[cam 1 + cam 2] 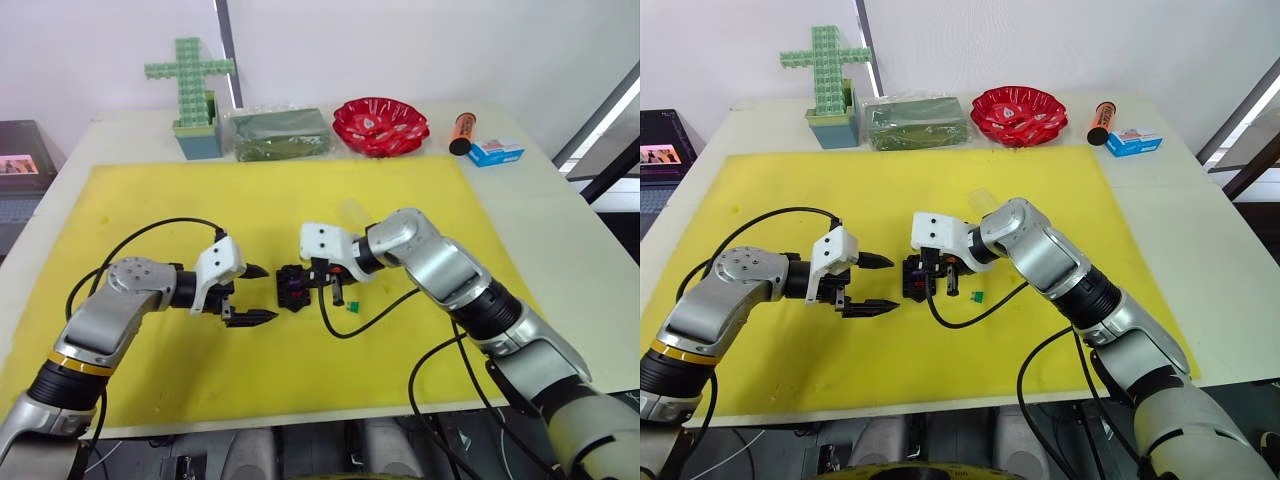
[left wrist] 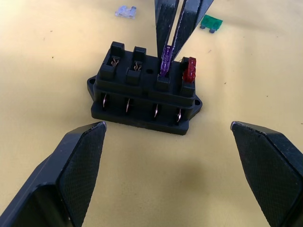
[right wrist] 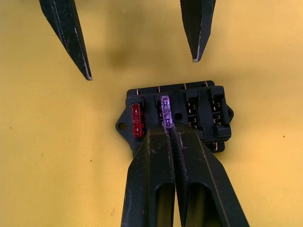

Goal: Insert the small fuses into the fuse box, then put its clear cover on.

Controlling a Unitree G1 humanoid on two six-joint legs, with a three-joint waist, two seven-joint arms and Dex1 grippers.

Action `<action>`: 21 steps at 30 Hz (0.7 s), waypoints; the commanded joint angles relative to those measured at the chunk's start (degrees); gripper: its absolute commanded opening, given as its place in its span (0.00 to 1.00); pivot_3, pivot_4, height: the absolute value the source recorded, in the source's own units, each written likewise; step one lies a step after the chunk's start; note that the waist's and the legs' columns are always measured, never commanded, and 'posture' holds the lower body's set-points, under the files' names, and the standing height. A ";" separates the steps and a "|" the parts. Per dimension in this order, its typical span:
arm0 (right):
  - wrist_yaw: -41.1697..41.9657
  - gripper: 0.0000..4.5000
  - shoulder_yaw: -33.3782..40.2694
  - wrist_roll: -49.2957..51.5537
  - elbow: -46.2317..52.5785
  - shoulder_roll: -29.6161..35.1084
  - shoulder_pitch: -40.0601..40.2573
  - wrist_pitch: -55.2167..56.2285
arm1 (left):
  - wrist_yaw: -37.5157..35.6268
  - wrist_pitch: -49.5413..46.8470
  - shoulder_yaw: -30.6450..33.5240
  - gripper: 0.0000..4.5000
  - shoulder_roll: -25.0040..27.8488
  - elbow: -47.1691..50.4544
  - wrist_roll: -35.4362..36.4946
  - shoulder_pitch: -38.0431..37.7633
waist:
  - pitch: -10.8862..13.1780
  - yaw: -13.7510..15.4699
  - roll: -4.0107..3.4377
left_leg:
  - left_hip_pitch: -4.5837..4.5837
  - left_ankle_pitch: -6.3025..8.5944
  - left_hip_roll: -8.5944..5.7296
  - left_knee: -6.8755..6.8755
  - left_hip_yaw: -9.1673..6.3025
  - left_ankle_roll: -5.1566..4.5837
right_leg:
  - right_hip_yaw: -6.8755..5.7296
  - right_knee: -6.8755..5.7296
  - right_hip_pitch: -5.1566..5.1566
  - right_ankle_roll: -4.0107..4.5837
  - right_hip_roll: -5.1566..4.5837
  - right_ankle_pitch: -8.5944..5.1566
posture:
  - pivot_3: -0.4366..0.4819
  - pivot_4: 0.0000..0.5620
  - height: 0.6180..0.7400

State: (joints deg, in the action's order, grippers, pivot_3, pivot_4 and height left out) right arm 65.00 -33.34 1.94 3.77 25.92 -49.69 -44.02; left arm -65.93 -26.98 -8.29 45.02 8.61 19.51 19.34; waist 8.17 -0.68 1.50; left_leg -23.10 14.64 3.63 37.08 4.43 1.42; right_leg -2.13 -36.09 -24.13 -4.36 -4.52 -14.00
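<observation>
While pinching a purple fuse (image 3: 165, 106) between closed fingers, right gripper (image 3: 169, 130) lowers it into the second slot of the fuse box (image 2: 144, 92), next to the seated red fuse (image 2: 189, 69). Fuse partly in, standing higher than the red one, so judged not yet fully pressed home. Two slots empty, metal contacts visible inside.

Left gripper (image 1: 252, 295) held spread wide, grasping nothing, just beside the box on the side away from the right gripper, fingertips pointing toward it but not touching.

Further out on the yellow mat (image 1: 150, 200): green fuse (image 2: 210, 22) lying loose just beyond the box, near the right gripper; a pale, translucent fuse (image 2: 126, 11) lying loose a little farther off. Clear cover (image 1: 352, 213) faintly visible on the mat behind the right arm, well apart from the box.

At the table's far edge: green block cross (image 1: 190, 75), clear bag of green material (image 1: 280, 135), red bowl (image 1: 380, 125), orange cylinder (image 1: 462, 132), blue-and-white carton (image 1: 496, 152).

Likely risks: box unbraced, so downward push at a slight tilt could slide or tip it; blades misaligned with contacts could jam or bend; fuse could twist or pop out on release if left half-seated.
</observation>
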 commanded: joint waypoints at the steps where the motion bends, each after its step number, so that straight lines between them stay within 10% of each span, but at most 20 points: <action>1: -0.20 0.11 -1.34 -0.87 -0.42 0.59 0.75 -0.32 | 0.04 0.77 0.99 1.00 0.12 0.92 0.05 0.84 | 0.00 0.00 0.00 | 0.00 0.00 0.00 0.00 0.00 0.00 | 0.00 0.00 0.00 0.00 0.00 0.00 | 0.48 0.27 1.00; 21: 1.76 0.11 3.43 4.61 5.63 3.40 -3.51 -6.30 | 0.02 0.85 1.14 1.00 0.05 0.61 -0.10 0.89 | 0.03 0.00 -0.01 | -0.26 0.00 -0.01 0.01 0.00 0.00 | 0.00 0.02 -0.28 -0.08 0.00 0.05 | 0.48 0.27 1.00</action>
State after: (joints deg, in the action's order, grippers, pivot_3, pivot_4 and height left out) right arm 66.42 -32.34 5.60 6.80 28.87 -51.68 -50.00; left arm -65.94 -26.97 -8.27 44.97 8.56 19.28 19.34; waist 8.20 -0.68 1.48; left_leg -23.36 14.64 3.62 37.08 4.43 1.42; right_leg -2.13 -36.07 -24.41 -4.44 -4.52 -13.95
